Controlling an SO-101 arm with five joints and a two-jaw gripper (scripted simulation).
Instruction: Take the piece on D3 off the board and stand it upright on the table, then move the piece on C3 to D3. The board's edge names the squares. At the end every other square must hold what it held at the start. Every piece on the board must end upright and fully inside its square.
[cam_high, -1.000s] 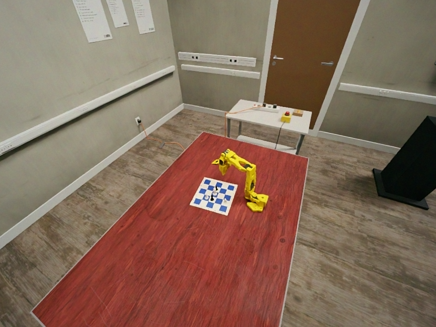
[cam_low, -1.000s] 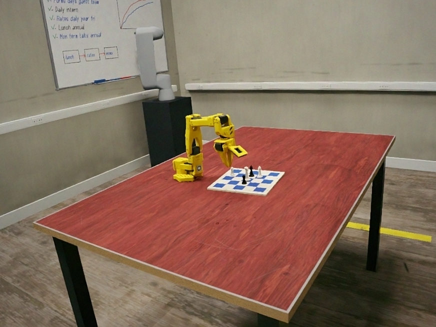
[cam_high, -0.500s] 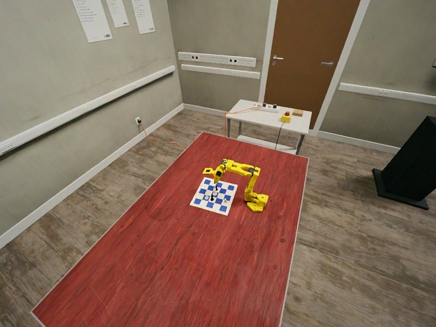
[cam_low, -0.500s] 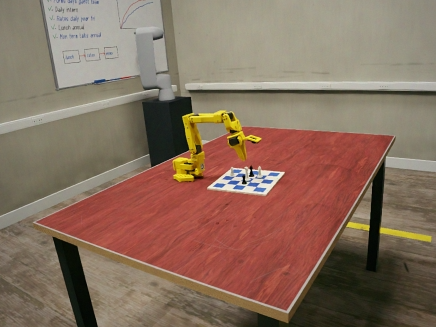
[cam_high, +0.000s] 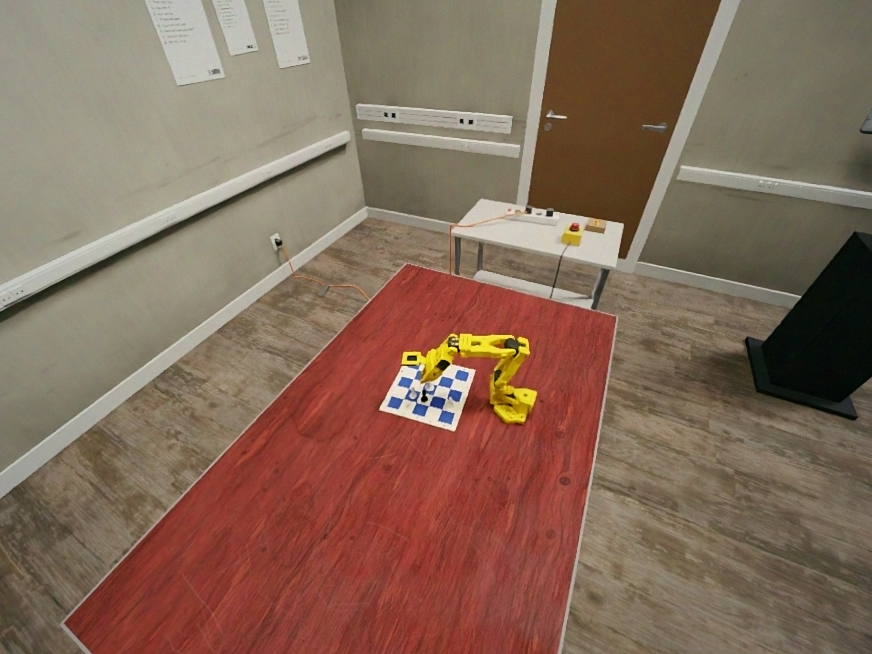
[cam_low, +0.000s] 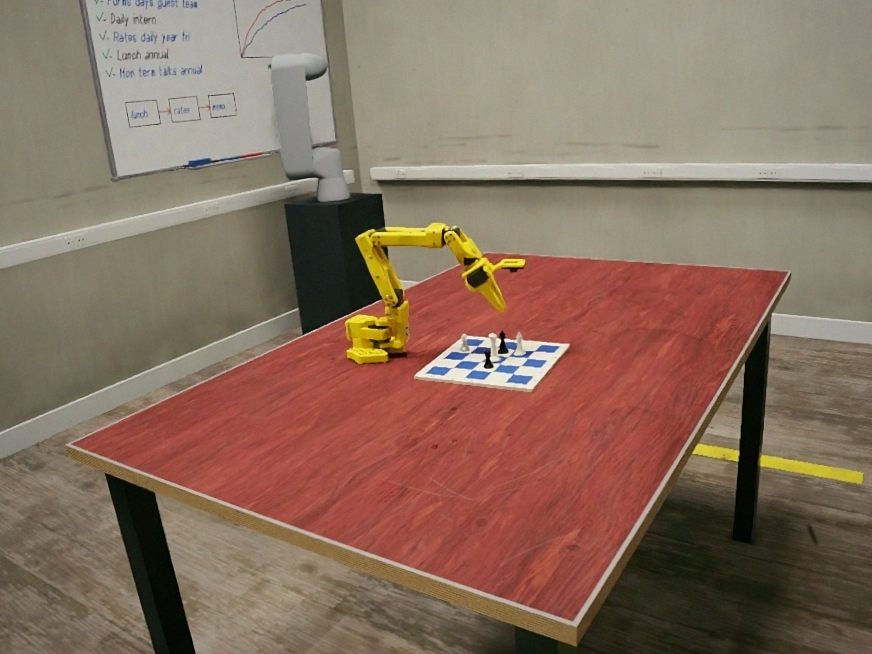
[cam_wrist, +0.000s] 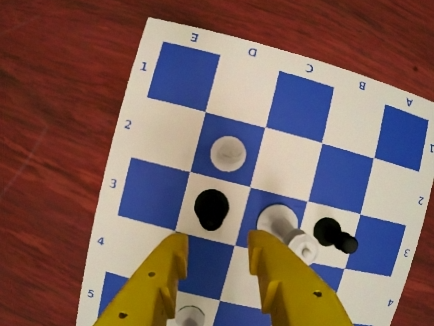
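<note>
The blue-and-white board (cam_wrist: 167, 35) (cam_low: 521, 380) (cam_high: 456, 394) lies on the red table. A black piece (cam_wrist: 212, 207) (cam_low: 502, 342) stands upright on D3. A white piece (cam_wrist: 280, 220) (cam_low: 493, 346) stands on C3, next to it. My gripper (cam_wrist: 216, 242) (cam_low: 501, 308) (cam_high: 426, 376) hangs well above the board, over the D3/D4 area. Its fingers are a little apart and nothing is between them.
A white piece (cam_wrist: 228, 153) (cam_low: 519, 343) stands on D2, a black piece (cam_wrist: 330, 232) (cam_low: 487, 360) on B3 and a white piece (cam_wrist: 188, 322) (cam_low: 464, 343) on D5. The arm's base (cam_low: 369, 341) (cam_high: 514, 404) sits on the table by the board's row-5 side.
</note>
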